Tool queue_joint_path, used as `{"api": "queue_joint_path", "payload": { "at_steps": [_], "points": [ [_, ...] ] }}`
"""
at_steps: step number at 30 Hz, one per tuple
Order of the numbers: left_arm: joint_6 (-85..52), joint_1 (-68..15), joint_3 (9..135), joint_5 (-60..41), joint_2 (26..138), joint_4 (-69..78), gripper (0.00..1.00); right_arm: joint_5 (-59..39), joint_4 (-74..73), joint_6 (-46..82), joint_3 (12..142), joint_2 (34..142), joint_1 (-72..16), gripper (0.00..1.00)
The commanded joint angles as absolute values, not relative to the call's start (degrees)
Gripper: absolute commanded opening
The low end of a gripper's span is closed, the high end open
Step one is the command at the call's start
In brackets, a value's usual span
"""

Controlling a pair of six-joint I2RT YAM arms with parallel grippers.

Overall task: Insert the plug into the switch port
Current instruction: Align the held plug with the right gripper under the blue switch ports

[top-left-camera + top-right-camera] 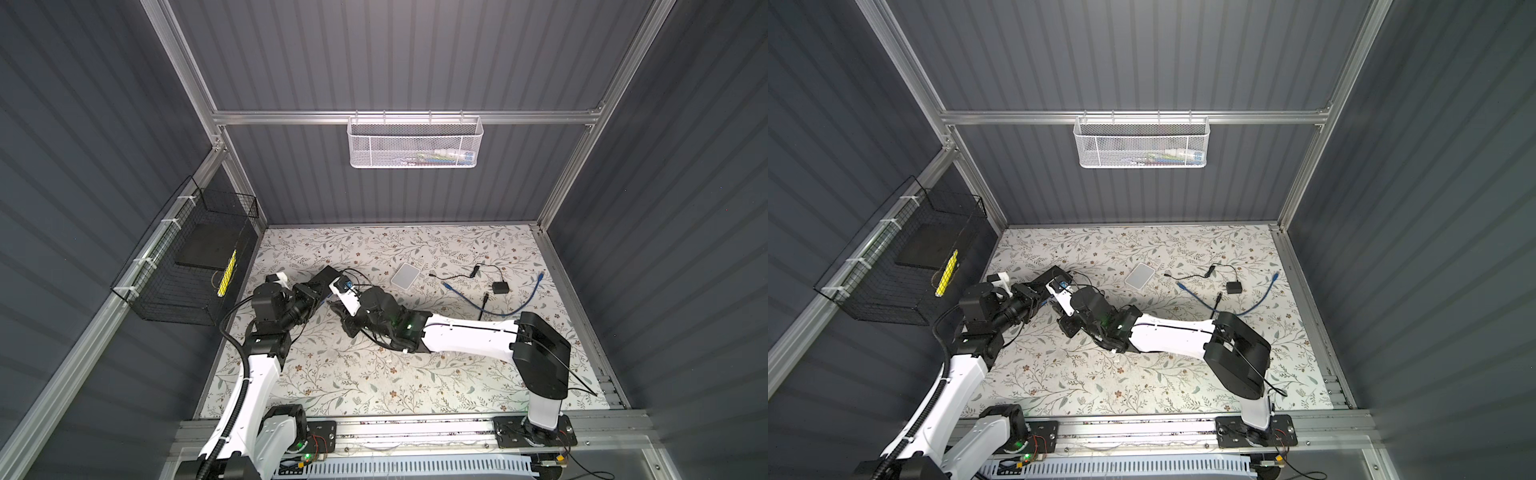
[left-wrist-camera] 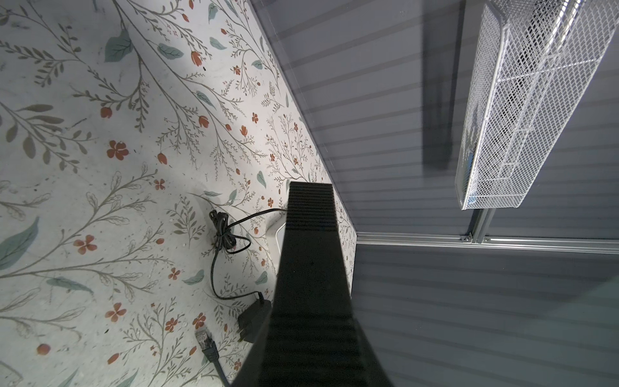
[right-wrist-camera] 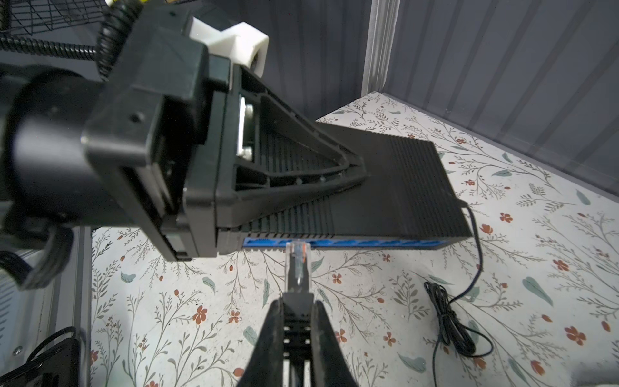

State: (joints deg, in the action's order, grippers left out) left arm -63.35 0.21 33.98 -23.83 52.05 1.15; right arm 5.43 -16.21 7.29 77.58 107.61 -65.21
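The black ribbed switch (image 3: 395, 187) hangs above the floral table with my left gripper (image 1: 319, 289) shut on its near end. One of that gripper's fingers (image 3: 301, 160) lies across the switch's top. The blue port row (image 3: 351, 243) faces my right gripper (image 3: 296, 301), which is shut on the dark boot of the clear plug (image 3: 297, 258). The plug's tip meets the port row near its left end; how deep it sits I cannot tell. In both top views the two grippers meet at the table's left middle, around the switch (image 1: 330, 272) (image 1: 1054, 274). The switch (image 2: 311, 268) fills the middle of the left wrist view.
A white box (image 1: 406, 275) lies at the back middle; a black power adapter (image 1: 500, 287) with its thin cord and a blue cable (image 1: 498, 309) lie at the back right. A coiled black cord (image 3: 449, 321) trails from the switch. A black wire basket (image 1: 187, 266) hangs on the left wall and a white mesh basket (image 1: 413, 143) on the back wall.
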Motion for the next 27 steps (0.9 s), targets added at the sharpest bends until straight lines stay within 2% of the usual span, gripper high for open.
{"api": "queue_joint_path", "payload": {
  "at_steps": [1,27],
  "points": [
    [-61.7,-0.9,32.9,-28.9,50.1,0.2,0.0,5.0,-20.5,8.5,79.3,105.8,-64.8,0.0],
    [-64.5,-0.8,32.0,-27.3,50.5,4.1,0.0,3.9,-21.3,10.4,79.0,105.8,-65.5,0.0]
  ]
}}
